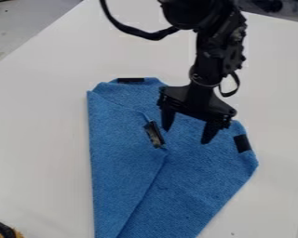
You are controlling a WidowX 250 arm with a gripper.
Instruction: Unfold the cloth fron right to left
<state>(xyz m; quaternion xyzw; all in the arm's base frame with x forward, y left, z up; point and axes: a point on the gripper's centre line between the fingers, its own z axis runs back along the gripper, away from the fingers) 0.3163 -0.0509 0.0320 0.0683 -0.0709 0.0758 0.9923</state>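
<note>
Blue cloth (189, 195) is running right up to the bottom of the view here, and its near end is getting cut off, so I can't say how that end is finishing. It's lying on the white table (39, 139) around the middle, long axis going roughly near to far, wider at the far part and tapering toward the camera. One big flap (117, 162) is lying folded over on the left, its free edge slanting down from mid-cloth toward the bottom left, and it's covering whatever cloth is sitting under it.

Black patches are showing at the far edge (131, 80) and near the right corner (241, 143), plus a dark, partly greyish patch (154, 135) at the flap's inner corner; can't make out what that one is.

Gripper (189, 128) is hanging over the cloth's far right part, fingers spreading well apart and gripping nothing, hiding a bit of the cloth behind it. Can't tell if the tips are touching. Something black and yellowish (3, 228) is poking in at bottom left, mostly cut off.
</note>
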